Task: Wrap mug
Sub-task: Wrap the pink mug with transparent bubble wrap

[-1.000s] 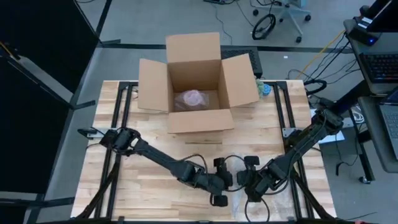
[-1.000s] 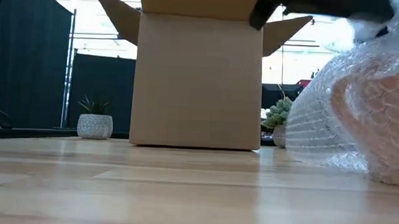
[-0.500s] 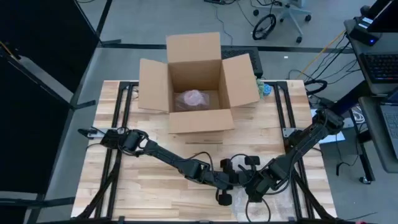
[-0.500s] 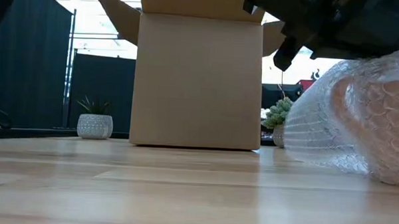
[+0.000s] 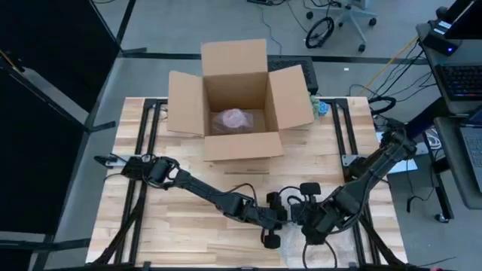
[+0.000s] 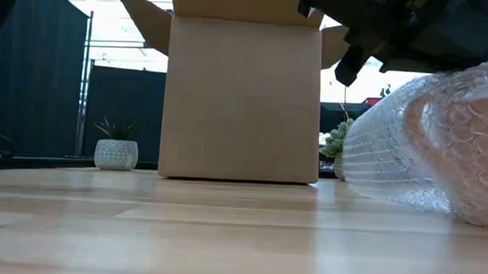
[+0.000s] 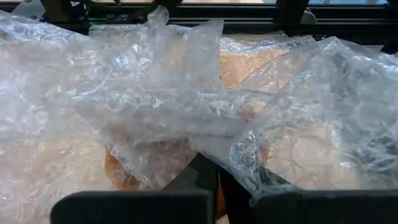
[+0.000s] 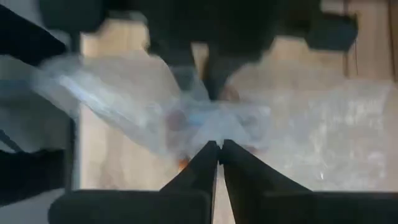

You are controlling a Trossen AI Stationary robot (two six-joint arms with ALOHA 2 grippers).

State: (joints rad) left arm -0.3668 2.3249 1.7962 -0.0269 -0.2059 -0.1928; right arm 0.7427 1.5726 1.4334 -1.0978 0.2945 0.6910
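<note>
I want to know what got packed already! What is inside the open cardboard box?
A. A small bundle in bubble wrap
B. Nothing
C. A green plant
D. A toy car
A: the high view looks straight down into the cardboard box, and a small pinkish bubble-wrapped bundle lies on its floor.

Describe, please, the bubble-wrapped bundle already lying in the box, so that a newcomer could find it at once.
Start at the open cardboard box at the table's far edge, flaps spread. On its floor lies a small pinkish bubble-wrapped bundle. Unlike the loose bubble wrap at the near edge under both arms, it lies alone, untouched.
</note>
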